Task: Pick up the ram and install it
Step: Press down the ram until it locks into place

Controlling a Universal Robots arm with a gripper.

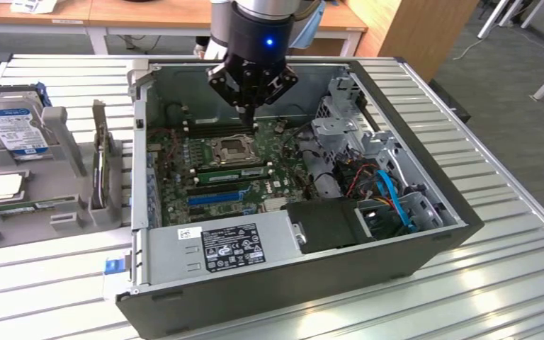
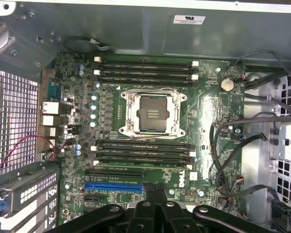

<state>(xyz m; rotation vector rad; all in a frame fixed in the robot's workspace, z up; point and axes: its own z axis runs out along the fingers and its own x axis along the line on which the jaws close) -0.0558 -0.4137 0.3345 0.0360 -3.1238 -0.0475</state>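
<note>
I'm looking at a ribbed metal counter (image 1: 499, 234), with wooden desks and grey floor behind it. The open computer case (image 1: 414, 262) sits mid-frame. My hand (image 1: 253, 119) hangs over the motherboard (image 2: 208, 107) at upper centre, fingers pinched together with nothing between them. At lower left, what looks like the ram (image 1: 36, 206) lies flat in the grey holder (image 1: 64, 152), well apart from the hand. The hard drive (image 1: 8, 127) is cut off by the left edge. There's a green strip in the slot under the processor socket (image 1: 231, 150), and I can't tell if it's a module.
</note>
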